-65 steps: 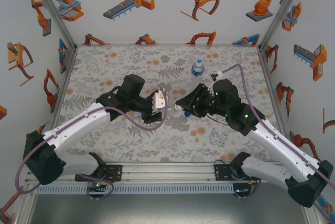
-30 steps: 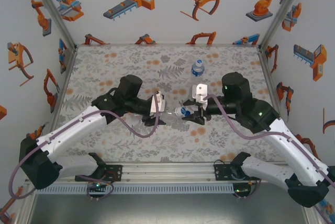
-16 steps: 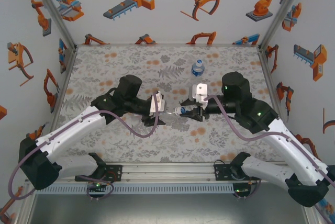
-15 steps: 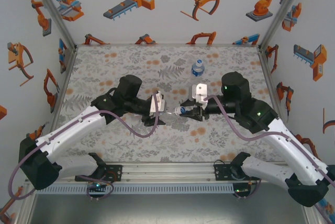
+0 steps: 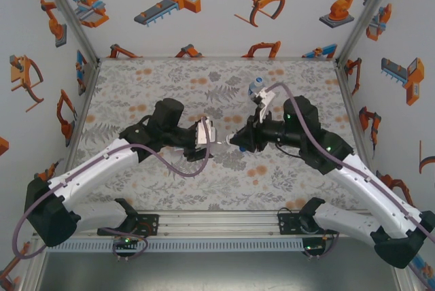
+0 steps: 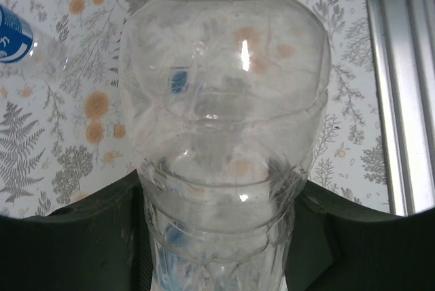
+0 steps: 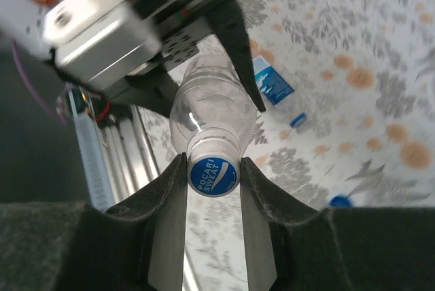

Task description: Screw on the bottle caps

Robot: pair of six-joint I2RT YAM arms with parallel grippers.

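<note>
Work on one bottle [image 6: 224, 114] is under way. Its clear body is clamped between the dark fingers [image 6: 88, 236] of the left gripper [image 5: 211, 138] and is held off the printed mat [image 5: 156, 80] near mid-table, neck directed toward the other arm. A blue cap [image 7: 213, 176] is seated on that neck and is pinched from both sides by the right gripper [image 7: 212, 165], its pads pressed against the cap's rim. The step in hand is judged to be the turning of this cap. How far it is threaded cannot be determined, as the threads are covered by the cap skirt. A second bottle [image 7: 274, 86], with a blue-and-white label, is seen lying on the mat beneath the held one. A blue spot is noted at its neck end, but whether this is a fitted cap cannot be confirmed at this size. A third bottle [image 5: 256, 88] is seen upright toward the back of the mat, partly covered by the right wrist and its cable, but its blue cap can be seen. A small blue object [image 7: 339, 201] is cut off by the right finger housing. It may be a loose cap, which would indicate at least one bottle not yet closed.
</note>
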